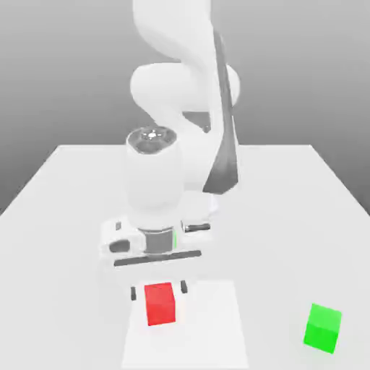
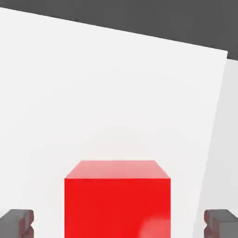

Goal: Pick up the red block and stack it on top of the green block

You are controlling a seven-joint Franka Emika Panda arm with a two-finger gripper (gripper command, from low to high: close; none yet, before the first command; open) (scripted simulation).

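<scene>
**Between the open jaws: red block straddled, green block well off to the side**

Directly below the gripper (image 1: 158, 290) the red block (image 1: 161, 303) is seen, resting on the white surface (image 1: 289, 188). In the hand view the red block (image 2: 117, 199) sits centred between the two dark fingertips (image 2: 16, 222), with a clear gap of bare surface on either side — the jaws are spread wide and touch nothing. In the exterior view the fingertips are level with the block's upper part, so the block is judged to be straddled but not yet gripped.

The block is a cube, so no long axis has to be matched; its faces appear roughly square to the jaws in the hand view, which should suit a plain squeeze across opposite faces. The coming move is judged to be a short further descent, if any, then a closing of the jaws.

The green block (image 1: 323, 328) lies well apart, toward the exterior view's right and slightly nearer the camera — the carry would have to run that way once the red block is lifted.

The surface is flat, pale and uncluttered between the two blocks. Beyond it a plain grey backdrop is seen.
</scene>
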